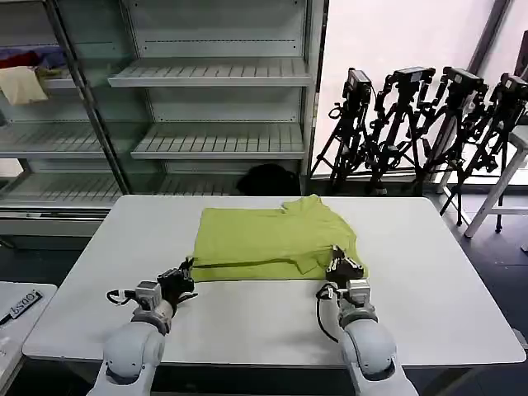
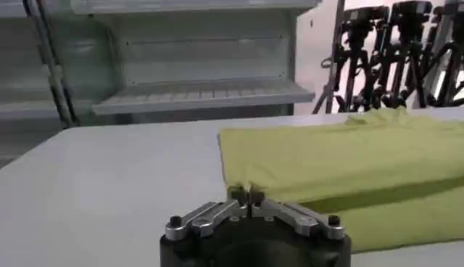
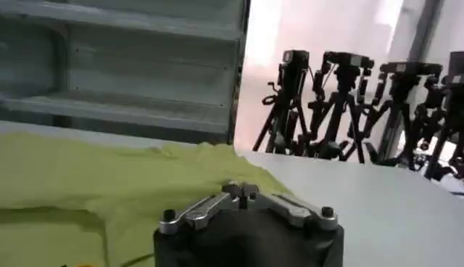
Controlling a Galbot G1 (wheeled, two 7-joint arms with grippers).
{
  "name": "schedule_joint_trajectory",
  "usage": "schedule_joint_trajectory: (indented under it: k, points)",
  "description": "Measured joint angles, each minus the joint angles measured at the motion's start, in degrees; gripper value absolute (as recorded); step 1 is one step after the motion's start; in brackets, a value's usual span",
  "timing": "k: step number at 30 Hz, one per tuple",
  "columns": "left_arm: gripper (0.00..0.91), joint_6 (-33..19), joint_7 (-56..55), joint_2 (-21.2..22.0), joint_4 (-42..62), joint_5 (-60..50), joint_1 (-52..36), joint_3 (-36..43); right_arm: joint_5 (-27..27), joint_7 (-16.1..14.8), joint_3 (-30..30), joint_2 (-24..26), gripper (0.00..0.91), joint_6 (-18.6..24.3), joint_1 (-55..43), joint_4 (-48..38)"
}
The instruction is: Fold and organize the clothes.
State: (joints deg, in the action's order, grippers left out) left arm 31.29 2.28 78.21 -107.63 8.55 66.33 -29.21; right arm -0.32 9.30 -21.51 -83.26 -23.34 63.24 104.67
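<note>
We see the T-shirt (image 1: 276, 241) lying on the white table (image 1: 429, 272), folded into a rough rectangle, its far edge toward the shelves (image 1: 219, 74) and its collar bump at the far right corner. A folded layer lies on top, leaving a lower strip of cloth along the near edge. Our left gripper (image 1: 183, 275) sits at the T-shirt's near left corner; in the left wrist view the gripper (image 2: 245, 194) has its fingertips wide apart with the corner of the lime cloth (image 2: 348, 163) beyond them, so it is not pinched on the fabric. Our right gripper (image 1: 343, 266) sits at the T-shirt's near right corner, over the cloth; in the right wrist view that gripper (image 3: 241, 190) also has its fingertips wide apart, with the T-shirt (image 3: 109, 189) spread beneath and beyond them, though we cannot tell for sure whether cloth is caught between them. Past the T-shirt, a dark bundle (image 1: 268, 179) lies on the floor by the shelves, and beyond the table's far right corner stand black tripods (image 1: 412, 124). On a shelf far left of the T-shirt, cream, red and purple garments (image 1: 25, 76) rest.
</note>
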Motion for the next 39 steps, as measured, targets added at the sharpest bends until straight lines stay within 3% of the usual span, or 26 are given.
schedule_joint_trajectory:
  k: [19,22,24,25,26,29,36,38,39]
  points:
    - [0.907,-0.4,0.0,0.0,-1.7,-2.3,2.4,-0.3,2.6,-3.1,-7.4,2.4,0.867,-1.2,7.0,3.3]
    - [0.907,-0.1,0.0,0.2,-2.0,-2.4,3.1,-0.1,2.9,-3.2,-8.0,2.4,0.776,-1.2,7.4,3.3]
    - [0.907,-0.1,0.0,0.2,-2.2,-2.5,3.5,0.1,2.9,-3.2,-8.3,2.4,0.635,-1.2,7.6,3.1]
    - [0.907,0.0,0.0,0.2,-2.3,-2.5,3.6,0.1,3.0,-3.3,-8.4,2.4,0.393,-1.2,7.6,3.0]
    - [0.907,0.0,0.0,0.2,-2.4,-2.5,3.8,0.1,3.0,-3.3,-8.4,2.4,0.242,-1.1,7.6,2.8]
    - [0.907,0.1,0.0,0.2,-2.5,-2.6,4.1,0.2,3.0,-3.5,-8.5,2.5,0.091,-1.0,7.7,2.4]
    - [0.877,0.3,0.1,0.2,-2.5,-2.8,5.0,0.0,2.5,-4.1,-8.8,2.6,0.000,-0.7,8.1,2.0]
    - [0.665,0.4,0.2,0.2,-2.5,-2.8,5.3,-0.1,2.4,-4.3,-8.9,2.7,0.000,-0.7,8.2,1.8]
    - [0.494,0.4,0.3,0.2,-2.5,-2.8,5.4,-0.1,2.3,-4.4,-8.9,2.7,0.000,-0.7,8.3,1.7]
